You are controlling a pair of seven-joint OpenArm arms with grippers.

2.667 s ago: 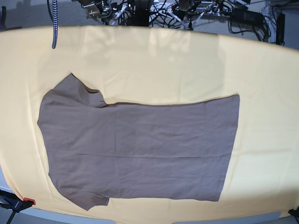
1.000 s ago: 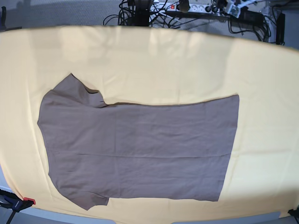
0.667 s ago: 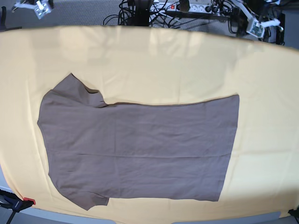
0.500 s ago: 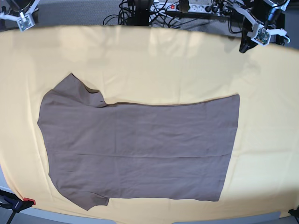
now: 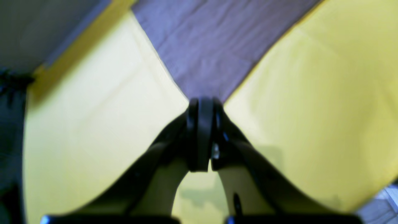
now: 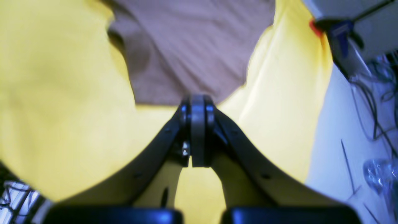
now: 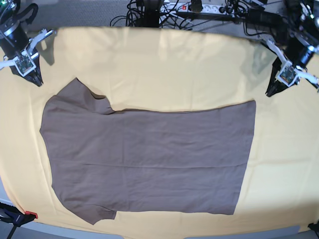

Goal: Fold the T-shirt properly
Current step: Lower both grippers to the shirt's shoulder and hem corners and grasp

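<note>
Near edge: a red-tipped clamp [image 7: 20, 216] sits at the cloth's front corner on my right-arm side.
T-shirt: my T-shirt [image 7: 149, 159] lies flat and spread on the yellow cloth [image 7: 174, 69], sleeves toward my right arm, straight hem toward my left arm. I touch it with neither gripper.
T-shirt, lower sleeve: it reaches close to the cloth's near edge.
T-shirt, upper sleeve: it points toward my right gripper, with bare yellow between them.
Right gripper: my right gripper [image 7: 36, 79] hangs over bare cloth near that sleeve, fingers pressed together, nothing between them. In its wrist view the fingertips [image 6: 197, 104] line up with the sleeve's edge.
Left gripper: my left gripper [image 7: 271, 92] hangs over bare cloth near the hem's far corner, fingers also pressed together and holding nothing. In its wrist view the fingertips [image 5: 201, 105] line up with that corner of the shirt.
Far side: cables and a power strip [image 7: 199, 7] lie beyond the cloth's far edge.
</note>
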